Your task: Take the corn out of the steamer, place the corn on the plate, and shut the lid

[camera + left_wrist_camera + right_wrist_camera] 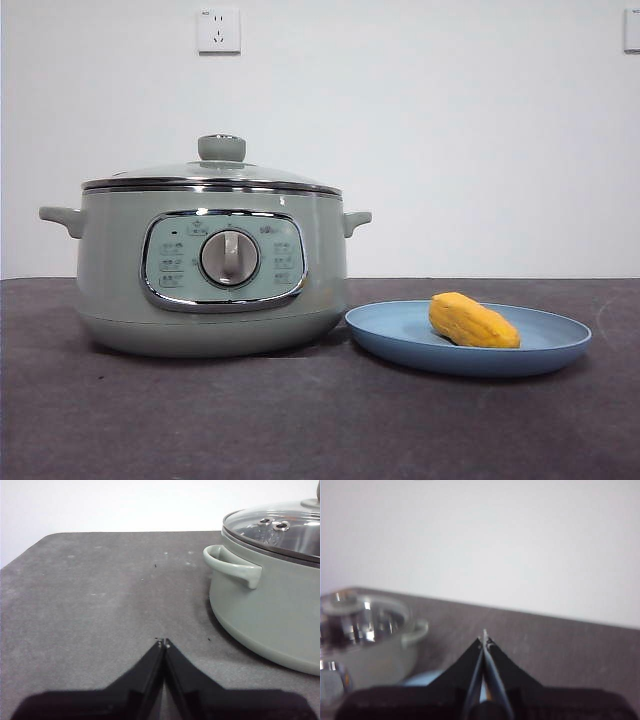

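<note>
The sage-green steamer stands at the table's left with the glass lid seated on it, knob up. Beside it, on the right, the light-blue plate holds the yellow-orange corn, lying on its side. Neither arm shows in the front view. My left gripper is shut and empty, hovering over bare table beside the steamer and its lid. My right gripper is shut and empty too, raised above the table, with the steamer blurred off to one side and a sliver of the plate beneath it.
A dark grey tabletop runs to a white wall with a socket. The steamer's side handle juts toward my left gripper.
</note>
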